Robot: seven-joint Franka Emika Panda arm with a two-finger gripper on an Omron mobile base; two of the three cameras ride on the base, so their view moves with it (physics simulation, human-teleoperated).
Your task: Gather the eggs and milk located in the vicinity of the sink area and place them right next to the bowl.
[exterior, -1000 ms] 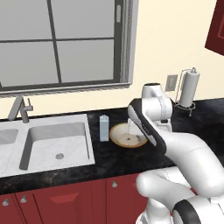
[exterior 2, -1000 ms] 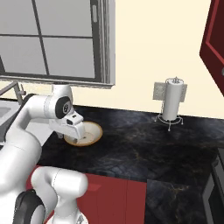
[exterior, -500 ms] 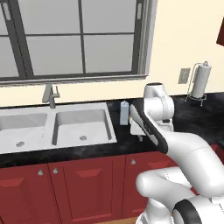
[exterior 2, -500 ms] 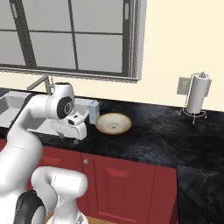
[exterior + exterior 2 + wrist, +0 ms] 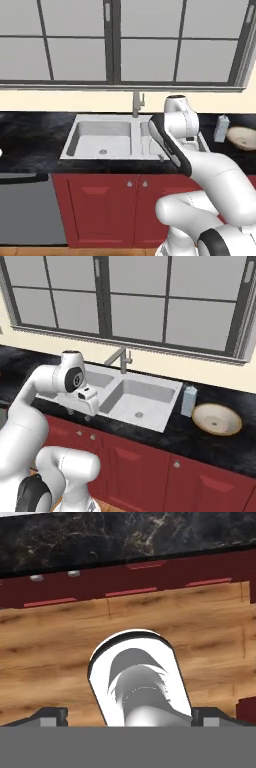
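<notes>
Milk, a small upright pale blue-white carton with a gable top (image 5: 188, 400), stands on the black speckled stone counter (image 5: 170, 437), between the sink and the bowl and just beside the bowl's left rim.

Findings, left to right in the right base view:

1. The white two-finger gripper (image 5: 79, 413) hangs at the counter's front edge, in front of the sink and pointing down. In the hand view its dark finger tips (image 5: 48, 714) stand wide apart with nothing between them. Beyond them lie the wooden plank floor (image 5: 45, 657) and the dark red cabinet fronts (image 5: 130, 592). Risk: a descent from this pose would meet the robot's own base or the floor, not a task item.

2. The pale grey-white double-basin sink (image 5: 142, 398) and its grey metal faucet (image 5: 120, 358) lie behind the gripper and left of the carton. Risk: a low sweep to the right could strike the spout or the basin wall.

3. The carton is tall and narrow. Risk: a sideways touch from a finger could tip it onto the bowl or into the right basin.

4. The wide shallow tan-rimmed bowl with a cream inside (image 5: 217, 419) sits at the far right. Risk: a nudge to it would spoil the placement.

5. Eggs, being round, would probably roll off if released on the counter's edge.
</notes>
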